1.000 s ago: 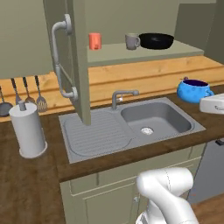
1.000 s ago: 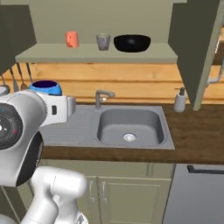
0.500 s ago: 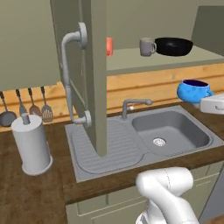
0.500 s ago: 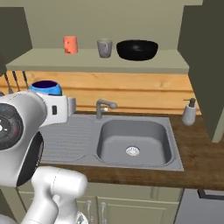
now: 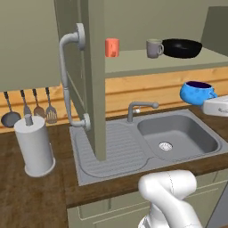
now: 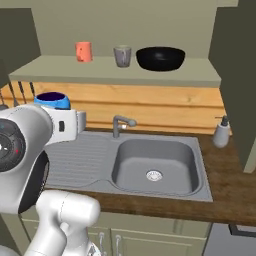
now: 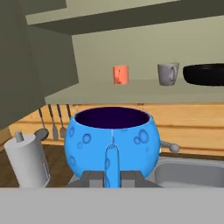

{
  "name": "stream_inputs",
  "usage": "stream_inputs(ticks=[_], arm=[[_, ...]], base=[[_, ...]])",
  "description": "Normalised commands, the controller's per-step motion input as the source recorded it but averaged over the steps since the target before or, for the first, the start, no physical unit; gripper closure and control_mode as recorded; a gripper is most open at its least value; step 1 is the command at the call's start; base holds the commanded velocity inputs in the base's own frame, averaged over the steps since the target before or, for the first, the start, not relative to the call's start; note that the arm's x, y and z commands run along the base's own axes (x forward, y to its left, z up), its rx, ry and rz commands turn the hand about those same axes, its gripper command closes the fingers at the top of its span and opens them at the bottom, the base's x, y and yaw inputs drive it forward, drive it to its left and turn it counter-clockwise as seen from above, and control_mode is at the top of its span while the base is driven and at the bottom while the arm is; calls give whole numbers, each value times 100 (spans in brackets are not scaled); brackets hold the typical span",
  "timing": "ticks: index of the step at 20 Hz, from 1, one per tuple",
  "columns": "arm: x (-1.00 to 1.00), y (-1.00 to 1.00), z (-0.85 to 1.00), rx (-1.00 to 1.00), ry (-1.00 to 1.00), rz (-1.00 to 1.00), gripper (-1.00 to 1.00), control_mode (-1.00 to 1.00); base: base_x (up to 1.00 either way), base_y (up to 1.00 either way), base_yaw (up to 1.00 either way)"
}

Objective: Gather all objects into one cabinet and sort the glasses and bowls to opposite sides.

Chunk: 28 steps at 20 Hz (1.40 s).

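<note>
gripper [image 7: 112, 177]: closed tight on the handle of the blue bowl [image 7: 111, 141], 2 fingers visible either side of it, holding it in the air in front of the arm.
blue bowl: carried above the counter, left of the sink [image 6: 155, 165] in the right base view, upright, dark inside showing, below shelf height.
counter: a paper towel roll [image 5: 34, 144] stands left, a soap bottle [image 6: 220, 132] right of the tap [image 6: 121, 124].
cabinet door [image 5: 91, 75]: swung open, edge-on, its long grey handle [image 5: 67, 75] facing the room.
shelf [image 6: 115, 69]: 3 pieces in a row, well apart from the bowl: orange-red cup [image 6: 83, 51], grey mug [image 6: 122, 56], black dish [image 6: 160, 58].
risk: a thin handle grip could let the bowl tilt or slip on the lift; a low approach could knock it on the shelf edge; setting it between cup and mug would spoil the sort.
</note>
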Motion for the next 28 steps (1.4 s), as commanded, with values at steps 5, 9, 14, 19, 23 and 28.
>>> stream_inputs(ticks=[5, 9, 14, 19, 23, 28], arm=[[0, 0, 0, 0, 0, 0, 100, 100], [0, 0, 0, 0, 0, 0, 100, 100], [9, 0, 0, 0, 0, -1, 100, -100], [44, -10, 44, 0, 0, -10, 100, -100], [-12, 15, 23, -9, -5, -5, 100, -100], [0, 29, 5, -10, -12, 0, 100, -100]], base=[[57, 0, 8], [50, 0, 0], [38, -2, -1], [0, 0, 0], [0, 0, 0], [0, 0, 0]])
